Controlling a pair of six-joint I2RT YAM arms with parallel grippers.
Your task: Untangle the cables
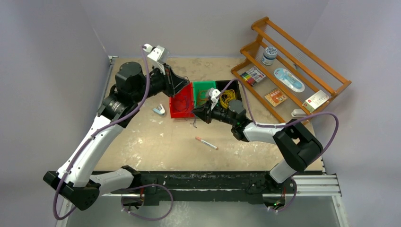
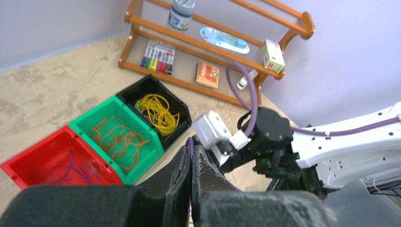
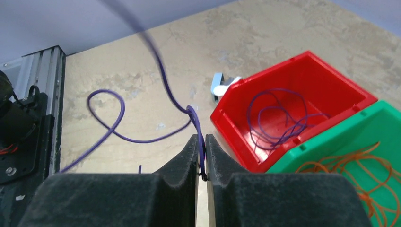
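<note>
Sorting looks mostly done: purple strands point(image 3: 279, 118) lie in the red bin point(image 3: 236, 137), orange strands point(image 2: 118, 137) in the green bin point(image 3: 331, 142), yellow strands point(image 2: 158, 111) in the black bin point(image 2: 177, 130). One loose purple cable point(image 3: 146, 140) is out. It loops in the air in front of the red bin and rises out of the right wrist view. The right gripper point(image 3: 202, 151) is clenched on it, the strand pinched between the pads just beside the red bin's near corner. The left gripper point(image 2: 191, 163) is clenched too, over the bins, with a sliver of purple at its tips, so I judge it is grasping the same cable further along. What is left, as I read it: straighten this strand and drop it into the red bin. Hard to see: from overhead the cable is almost invisible, its free end runs out of frame, and I can't tell whether the loop is knotted. A marker point(image 1: 206, 143) lies well apart.
</note>
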